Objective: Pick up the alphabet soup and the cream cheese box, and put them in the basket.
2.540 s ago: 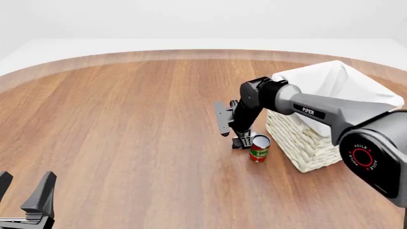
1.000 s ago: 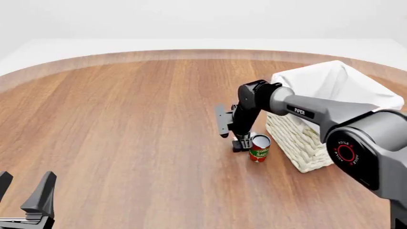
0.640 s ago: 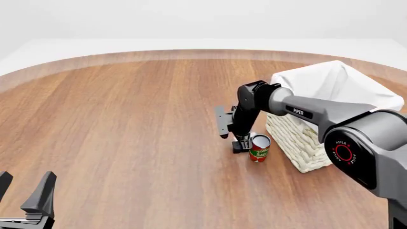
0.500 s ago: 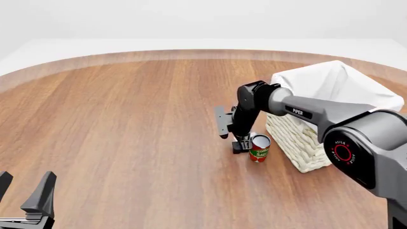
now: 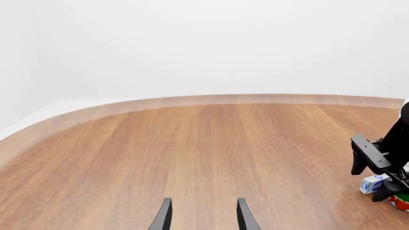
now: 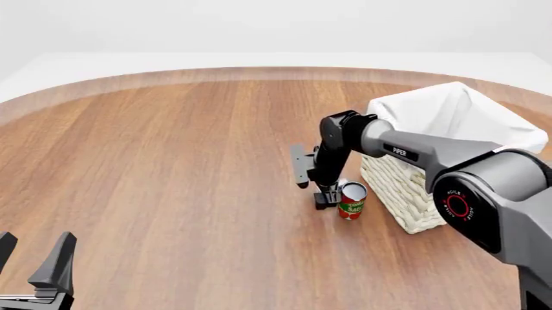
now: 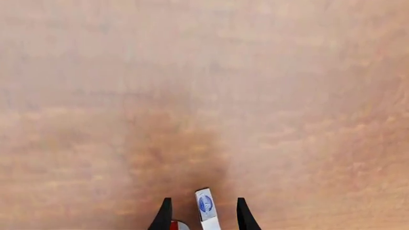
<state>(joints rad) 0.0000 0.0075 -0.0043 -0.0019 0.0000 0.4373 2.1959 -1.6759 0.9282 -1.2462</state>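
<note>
Your left gripper (image 6: 35,258) idles at seven o'clock on the grained wood table (image 6: 172,161), fingers spread and empty. Your right gripper (image 7: 200,215) straddles the cream cheese box (image 7: 205,207), a small smooth white carton; whether it's clamped, you cannot tell. Next: squeeze, lift, swing toward two o'clock to the woven wicker basket (image 6: 405,194).

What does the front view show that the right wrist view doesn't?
Only the front view shows the basket, the right arm and the left claw, open and idle. Only the right wrist view shows the cream cheese box standing between the right claw fingers, with gaps on both sides. Both show the wooden table and the red and green can.
</note>
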